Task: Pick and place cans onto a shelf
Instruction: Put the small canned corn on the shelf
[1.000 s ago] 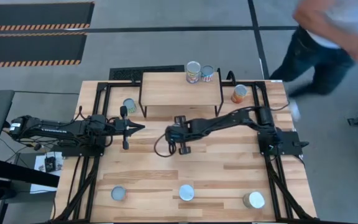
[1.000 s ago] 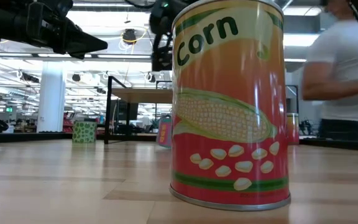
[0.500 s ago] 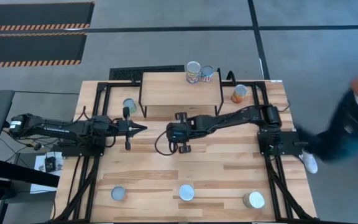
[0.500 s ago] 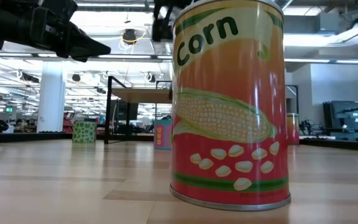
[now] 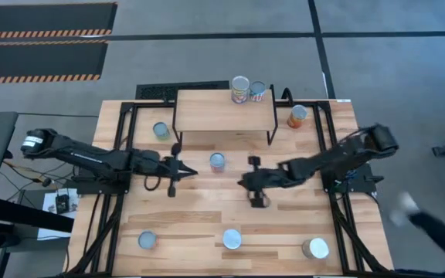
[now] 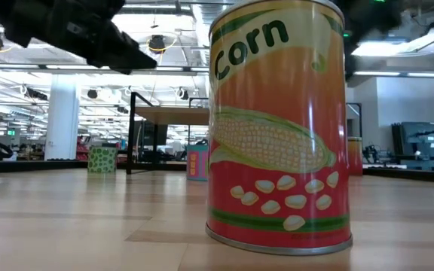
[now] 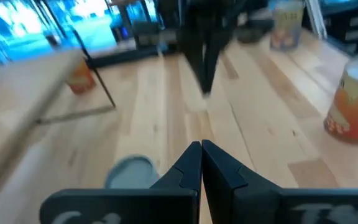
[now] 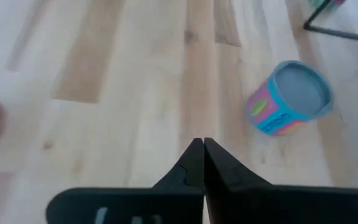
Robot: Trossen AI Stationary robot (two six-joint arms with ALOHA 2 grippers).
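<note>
Table [image 6: 66,218]: near can [image 6: 279,128] label reads "Corn".

Both arms are stretched low toward each other over the middle of the worktop [image 5: 284,220]; the left claw [image 5: 182,170] is seen closed and empty, and the right claw [image 5: 247,180] likewise, fingers pressed together

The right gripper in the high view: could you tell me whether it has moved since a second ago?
Yes. The right gripper has drawn back from below the shelf's middle towards the table's right side, leaving a blue can standing there.
</note>
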